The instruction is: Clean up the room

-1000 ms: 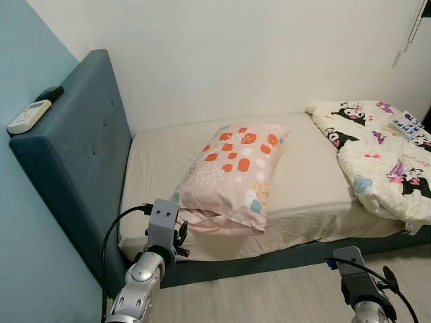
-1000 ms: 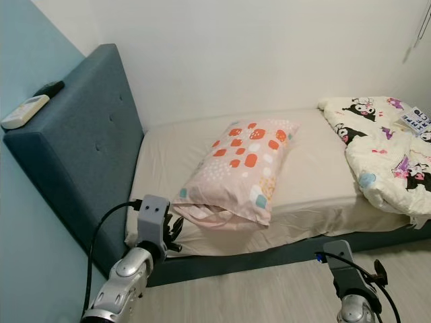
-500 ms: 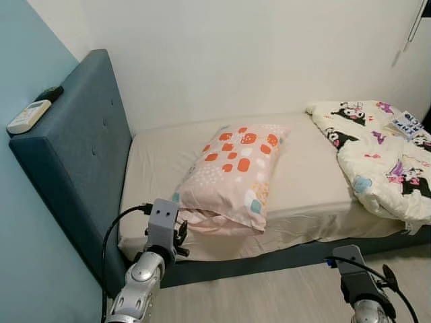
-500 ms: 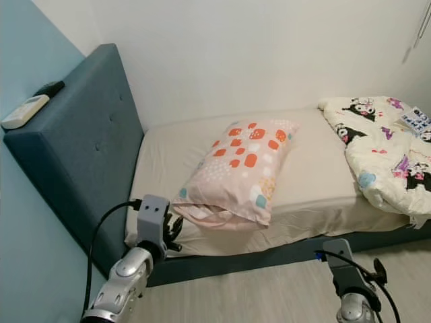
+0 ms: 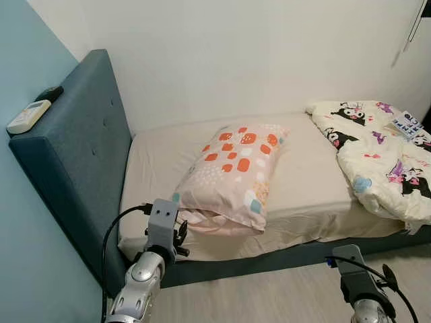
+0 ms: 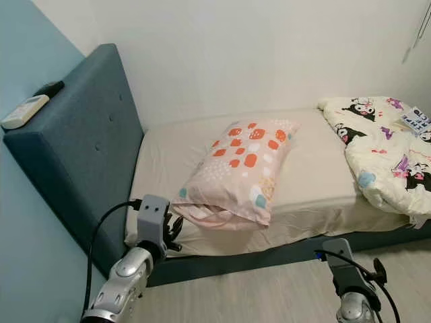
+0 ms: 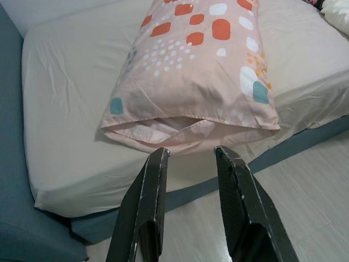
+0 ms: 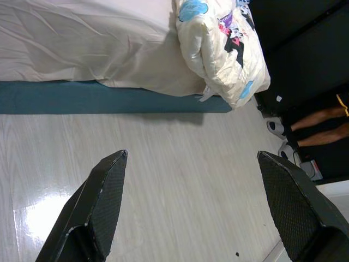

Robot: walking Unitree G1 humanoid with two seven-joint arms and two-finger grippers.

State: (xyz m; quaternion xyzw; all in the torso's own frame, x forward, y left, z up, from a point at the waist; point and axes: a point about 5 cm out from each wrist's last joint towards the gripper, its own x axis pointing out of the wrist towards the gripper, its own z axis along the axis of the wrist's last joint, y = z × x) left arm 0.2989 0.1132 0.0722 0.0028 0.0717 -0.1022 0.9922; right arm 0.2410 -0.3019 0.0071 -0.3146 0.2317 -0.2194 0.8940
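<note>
1. Nothing much changed from a second earlier — the pillow (image 5: pixel 231 176), the quilt (image 5: pixel 384 160) and both arms sat where they had been, and the head views barely shifted.
2. The left gripper (image 7: pixel 191 158) hung just off the bed's (image 5: pixel 155 235) front edge near the headboard (image 5: pixel 74 168) end, its two black fingers (image 7: pixel 150 202) a little apart with nothing between them, pointed at the pillow's open end.
3. The pillow, pale pink with orange, white and teal patches, lay diagonally on the beige sheet (image 7: pixel 65 109), its open end near the front edge, close to the fingertips but not touching them.
4. The right gripper (image 8: pixel 193 158) hovered over the pale wood floor (image 8: pixel 163 174) in front of the bed's foot end — fingers (image 8: pixel 98 202) spread wide, holding nothing.
5. The cartoon-print quilt lay bunched at the foot end, one fold spilling over the front edge toward the floor.
6. A small printed booklet or card (image 5: pixel 407 124) rested on top of the quilt near the far edge; what it was I could not tell.
7. On the top edge of the blue headboard lay a white remote (image 5: pixel 28 116) and, just behind it, a dark one (image 5: pixel 49 93).
8. A person's bare legs and sandals (image 8: pixel 297 134) showed in the right wrist view, beyond the foot of the bed.
</note>
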